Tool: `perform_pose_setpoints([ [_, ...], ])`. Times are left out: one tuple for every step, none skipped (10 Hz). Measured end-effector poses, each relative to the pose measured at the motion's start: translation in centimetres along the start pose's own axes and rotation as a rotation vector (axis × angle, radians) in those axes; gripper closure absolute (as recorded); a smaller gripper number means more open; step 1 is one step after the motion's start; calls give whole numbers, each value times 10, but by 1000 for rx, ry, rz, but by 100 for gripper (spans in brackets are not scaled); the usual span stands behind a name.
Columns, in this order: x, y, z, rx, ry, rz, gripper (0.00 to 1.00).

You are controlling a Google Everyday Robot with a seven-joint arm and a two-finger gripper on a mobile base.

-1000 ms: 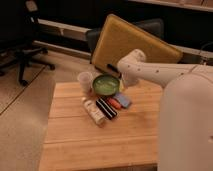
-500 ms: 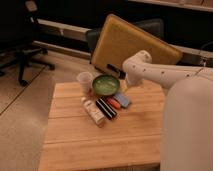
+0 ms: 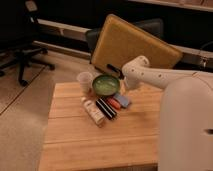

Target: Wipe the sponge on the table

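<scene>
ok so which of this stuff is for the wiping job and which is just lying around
job: sponge, table, pincer by the right side of the green bowl

lying about: green bowl, clear cup, white bottle, black oblong item, orange-red item, yellow panel, office chair

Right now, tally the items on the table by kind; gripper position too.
Cup: 1
Green bowl: 1
Sponge: 1
Orange-red item: 1
Dark tube-like item: 1
Pale bottle: 1
Total: 6
Gripper: hangs right of the bowl, over the table near the sponge.
</scene>
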Motion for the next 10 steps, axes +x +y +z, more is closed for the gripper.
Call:
perform_pose_setpoints([
  [-2, 1, 12, -17, 3, -16, 35],
  [-1, 2, 20, -40, 8, -17, 35],
  [-1, 3, 32, -85, 7, -17, 35],
  [-1, 5, 41, -130, 6, -11, 35],
  [-1, 6, 49, -176, 8, -6, 35],
  [0, 6, 56, -205, 13, -4, 35],
  [3, 4, 64, -233, 29, -5, 35],
  [4, 1, 70, -247, 41, -6, 35],
  [5, 0, 73, -255, 51, -6, 35],
  [7, -2, 78, -264, 63, -4, 35],
])
